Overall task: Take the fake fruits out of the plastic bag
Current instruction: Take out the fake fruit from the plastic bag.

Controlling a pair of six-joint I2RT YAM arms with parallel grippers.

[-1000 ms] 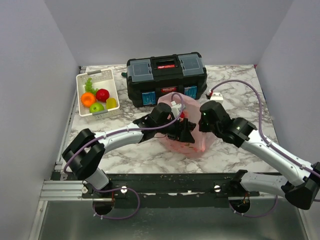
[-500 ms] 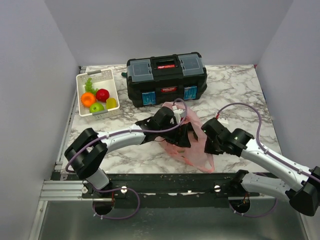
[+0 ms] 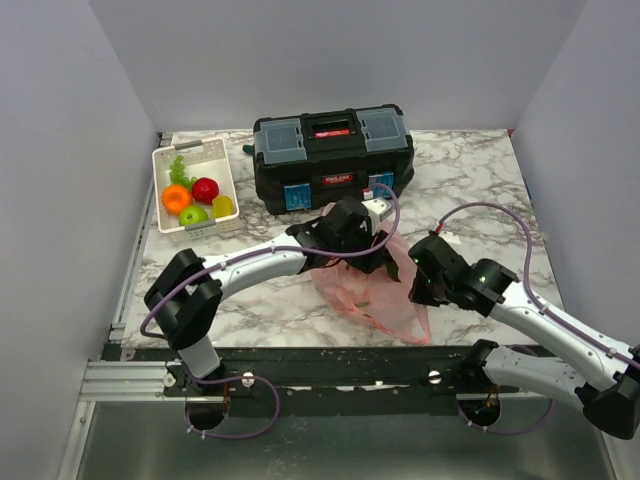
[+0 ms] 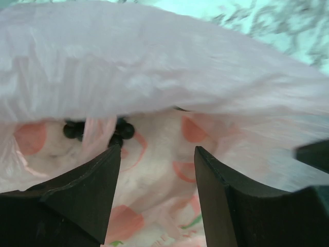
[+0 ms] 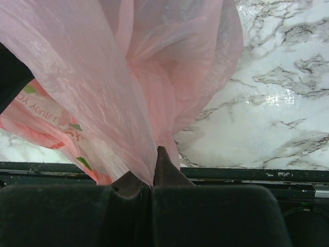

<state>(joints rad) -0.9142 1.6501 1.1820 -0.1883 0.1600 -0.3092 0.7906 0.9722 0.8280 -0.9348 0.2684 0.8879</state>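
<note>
The pink plastic bag (image 3: 375, 292) lies on the marble table in front of the toolbox. My left gripper (image 3: 365, 258) is open at the bag's far side; its wrist view looks into the bag (image 4: 169, 87), where dark purple grapes (image 4: 97, 129) lie just past the left fingertip. My right gripper (image 3: 418, 290) is shut on the bag's right edge and holds the pinched plastic (image 5: 149, 154) up. An orange (image 3: 176, 198), red apple (image 3: 205, 189), green apple (image 3: 193, 214) and lemon (image 3: 223, 206) sit in the white basket (image 3: 222, 160).
A black toolbox (image 3: 332, 155) stands behind the bag. The basket at the far left also holds a light green grape bunch (image 3: 178, 168). A purple cable (image 3: 490, 212) arcs over the table at the right. The table's front rail (image 5: 247, 174) lies just below the right gripper.
My right gripper drew the bag's edge toward the near right and now holds it there. My left gripper shifted slightly farther back along the bag's mouth. The bag has flattened and stretched.
</note>
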